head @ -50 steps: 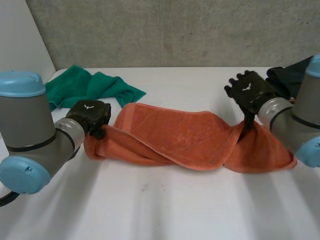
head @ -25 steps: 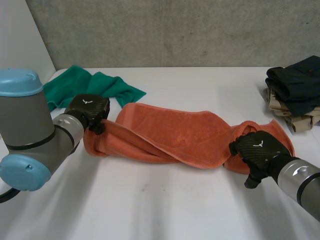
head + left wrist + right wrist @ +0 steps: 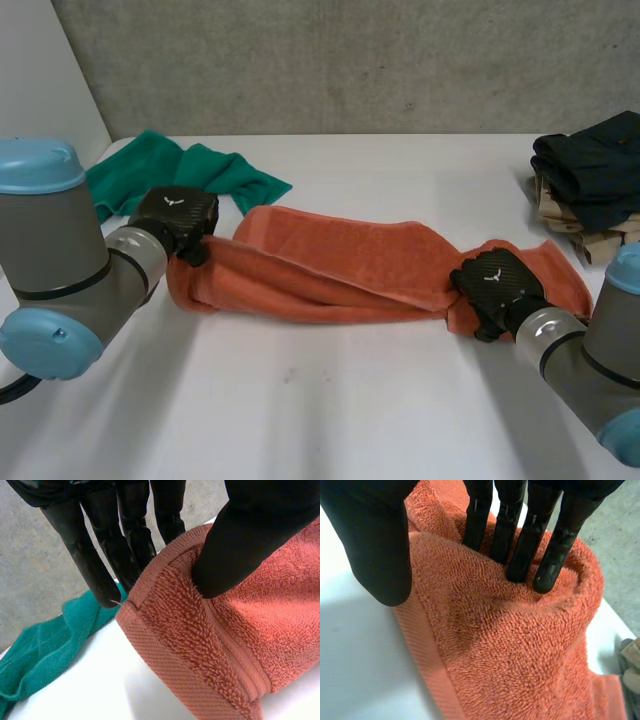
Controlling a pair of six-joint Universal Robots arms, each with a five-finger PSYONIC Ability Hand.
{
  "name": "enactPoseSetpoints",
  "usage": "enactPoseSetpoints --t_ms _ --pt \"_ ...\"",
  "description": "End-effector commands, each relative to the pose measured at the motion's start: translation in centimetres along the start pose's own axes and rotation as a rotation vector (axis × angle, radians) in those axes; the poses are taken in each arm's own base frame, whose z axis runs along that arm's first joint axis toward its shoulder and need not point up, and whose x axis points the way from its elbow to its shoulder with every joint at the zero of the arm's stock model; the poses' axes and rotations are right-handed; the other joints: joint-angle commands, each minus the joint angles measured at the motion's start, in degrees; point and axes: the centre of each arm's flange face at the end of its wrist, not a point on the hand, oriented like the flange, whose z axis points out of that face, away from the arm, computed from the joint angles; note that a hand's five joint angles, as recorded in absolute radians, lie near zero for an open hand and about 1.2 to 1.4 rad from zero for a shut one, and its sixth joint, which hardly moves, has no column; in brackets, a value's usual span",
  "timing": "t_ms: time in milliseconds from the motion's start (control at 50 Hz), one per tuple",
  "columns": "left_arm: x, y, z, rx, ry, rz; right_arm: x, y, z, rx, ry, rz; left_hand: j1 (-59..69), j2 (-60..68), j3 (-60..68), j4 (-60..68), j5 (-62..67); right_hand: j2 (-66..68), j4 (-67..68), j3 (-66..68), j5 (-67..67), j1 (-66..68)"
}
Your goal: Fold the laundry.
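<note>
An orange towel (image 3: pixel 340 265) lies in a long twisted band across the table. My left hand (image 3: pixel 178 218) is at its left end and shut on it: in the left wrist view the thumb (image 3: pixel 235 545) presses down on the towel's (image 3: pixel 225 640) hemmed corner while the fingers (image 3: pixel 100 555) reach behind the edge. My right hand (image 3: pixel 495 285) rests on the towel's right part. In the right wrist view its straight fingers (image 3: pixel 520 540) dig into a fold of the towel (image 3: pixel 510 645), and the thumb (image 3: pixel 375 540) stands apart at the hem.
A crumpled green cloth (image 3: pixel 180 172) lies at the back left, just behind my left hand, and appears beyond the fingertips in the left wrist view (image 3: pixel 45 650). A stack of folded dark and beige clothes (image 3: pixel 590 190) sits at the back right. White table (image 3: pixel 320 400) spreads in front.
My right hand dropped from above the towel's right end, swung round the front and now presses on the towel, fingers drawing in. The left hand kept its grip and barely moved.
</note>
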Motion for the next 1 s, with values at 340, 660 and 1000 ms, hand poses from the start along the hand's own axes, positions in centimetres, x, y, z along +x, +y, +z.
enactPoseSetpoints --t_ms 340,660,1000 --pt "-0.4 0.0 -0.1 -0.005 -0.013 0.003 2.1 -0.9 2.1 0.064 0.079 -0.076 14.0 11.4 11.7 11.3 14.0 39.4 39.6 39.5 41.2 45.3" --pt "-2.3 -3.3 -4.3 0.066 -0.050 0.072 8.0 -8.0 -5.8 -0.076 -0.015 0.042 14.0 11.4 11.7 11.3 14.0 39.4 39.6 39.5 41.2 45.3" --pt "0.5 0.5 -2.6 -0.048 0.036 0.073 5.1 -2.6 -1.9 -0.138 -0.110 0.185 14.0 11.4 11.7 11.3 14.0 20.6 20.8 20.7 22.4 26.5"
